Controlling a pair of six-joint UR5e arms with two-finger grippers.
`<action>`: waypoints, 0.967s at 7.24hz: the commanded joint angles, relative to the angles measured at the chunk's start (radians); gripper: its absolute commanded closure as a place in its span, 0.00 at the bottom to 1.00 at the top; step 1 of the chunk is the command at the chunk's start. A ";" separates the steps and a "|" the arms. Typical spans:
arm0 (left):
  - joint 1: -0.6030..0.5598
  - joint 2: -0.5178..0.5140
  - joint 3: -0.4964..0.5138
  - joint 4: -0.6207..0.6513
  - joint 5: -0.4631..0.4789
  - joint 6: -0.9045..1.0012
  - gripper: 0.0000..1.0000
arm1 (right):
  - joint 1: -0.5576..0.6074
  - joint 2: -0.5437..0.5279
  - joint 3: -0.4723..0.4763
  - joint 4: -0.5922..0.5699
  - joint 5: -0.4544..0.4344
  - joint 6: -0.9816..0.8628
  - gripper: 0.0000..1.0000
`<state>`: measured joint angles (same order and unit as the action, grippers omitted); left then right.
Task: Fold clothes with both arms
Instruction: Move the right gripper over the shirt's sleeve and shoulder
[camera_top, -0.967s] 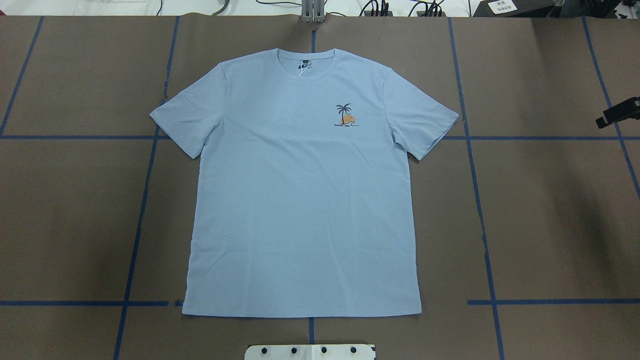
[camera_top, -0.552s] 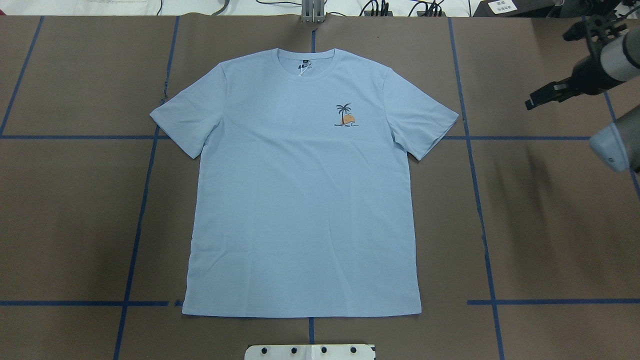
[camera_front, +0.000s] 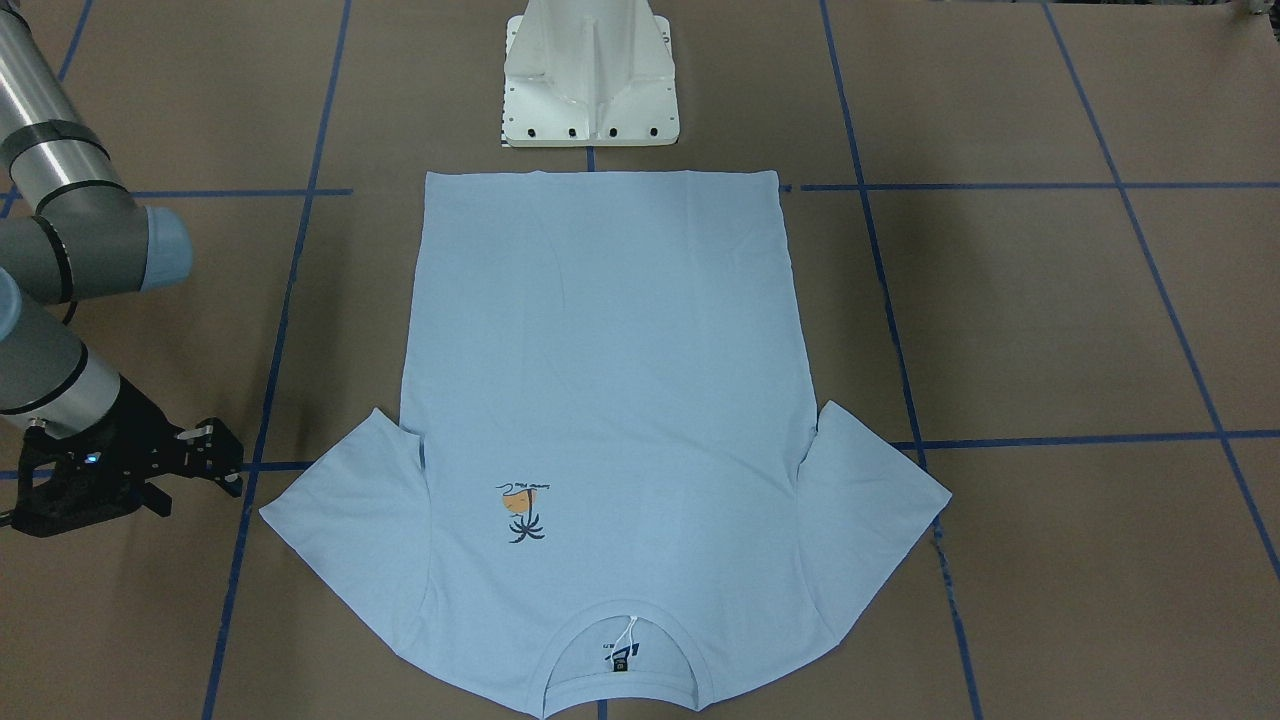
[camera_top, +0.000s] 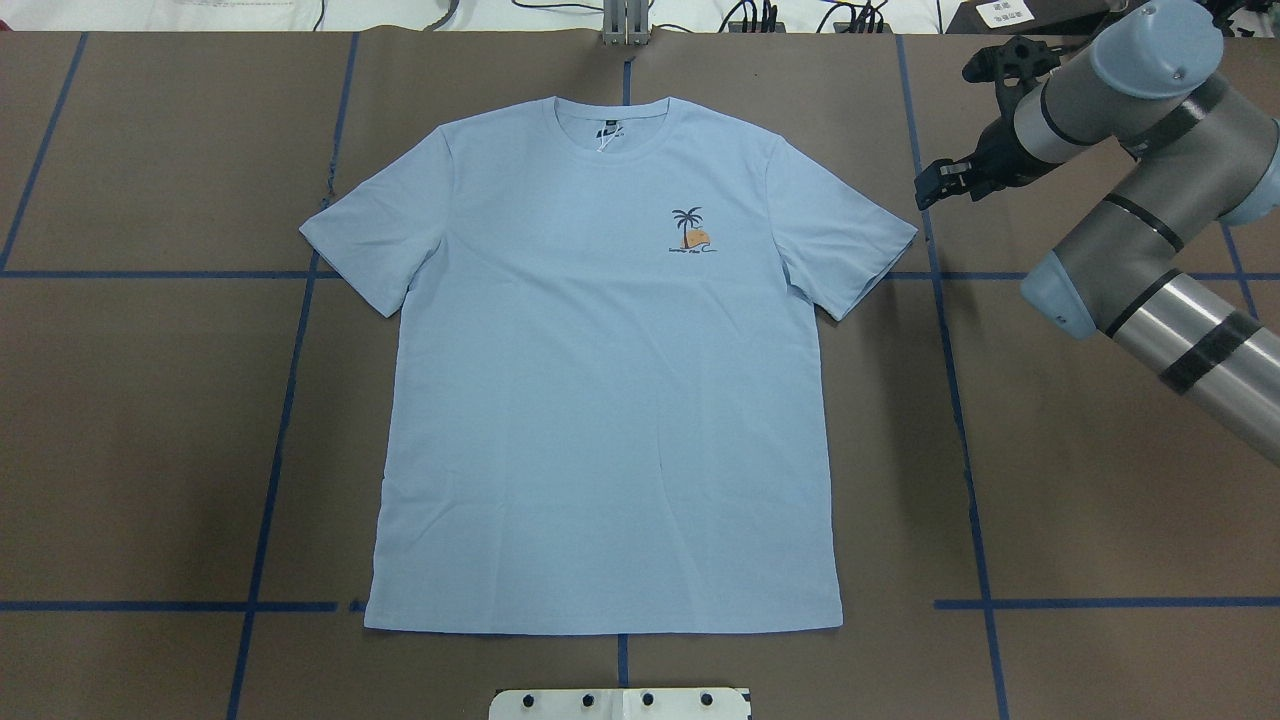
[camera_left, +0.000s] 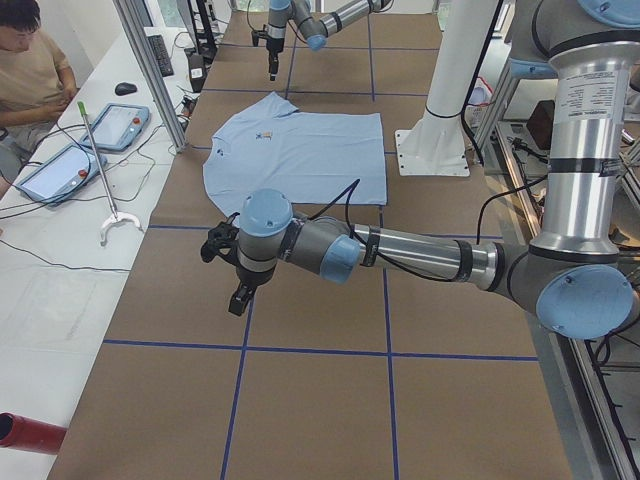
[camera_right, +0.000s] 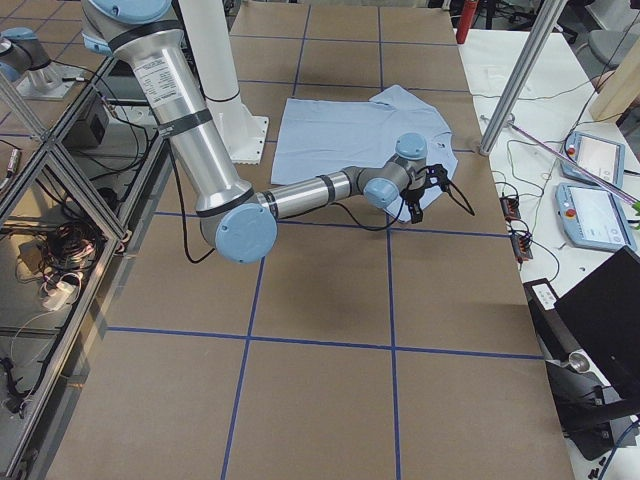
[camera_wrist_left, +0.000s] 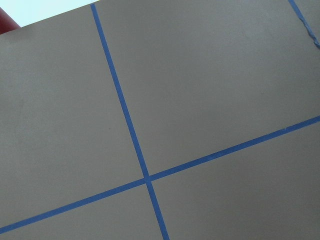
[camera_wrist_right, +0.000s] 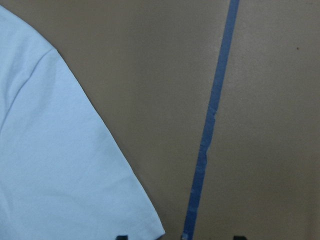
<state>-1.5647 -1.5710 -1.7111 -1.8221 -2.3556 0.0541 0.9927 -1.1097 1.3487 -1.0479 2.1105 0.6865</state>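
Note:
The light blue T-shirt (camera_top: 600, 400) lies flat and face up on the brown table, collar at the far edge, palm print (camera_top: 690, 232) on the chest. It also shows in the front view as the T-shirt (camera_front: 600, 350). My right gripper (camera_top: 928, 188) hovers just outside the shirt's right sleeve (camera_top: 850, 240), open and holding nothing. The right wrist view shows that sleeve's corner (camera_wrist_right: 50, 175) and the two fingertips (camera_wrist_right: 120, 237) spread apart. My left gripper (camera_left: 238, 295) shows only in the exterior left view, over bare table well off the shirt; I cannot tell whether it is open or closed.
Blue tape lines (camera_top: 950, 400) grid the brown paper. The white pedestal base (camera_front: 590, 80) stands at the hem side. A person (camera_left: 30, 60) sits at a white side table with two pendants (camera_left: 120, 125). A red object (camera_left: 25, 435) lies at that table's near end.
The right arm has swung in from the right edge toward the shirt's right sleeve; its gripper is now close beside the sleeve. The shirt has not moved.

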 joint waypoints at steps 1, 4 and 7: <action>0.000 0.000 0.005 0.000 -0.001 -0.005 0.00 | -0.014 0.034 -0.045 0.000 -0.001 0.007 0.16; 0.000 -0.001 0.002 0.000 -0.014 -0.005 0.00 | -0.029 0.057 -0.118 -0.001 0.005 0.007 0.16; 0.000 -0.003 -0.001 -0.002 -0.024 -0.005 0.00 | -0.043 0.057 -0.140 -0.004 0.026 -0.001 0.19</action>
<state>-1.5647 -1.5732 -1.7111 -1.8230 -2.3772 0.0491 0.9544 -1.0532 1.2206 -1.0518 2.1263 0.6882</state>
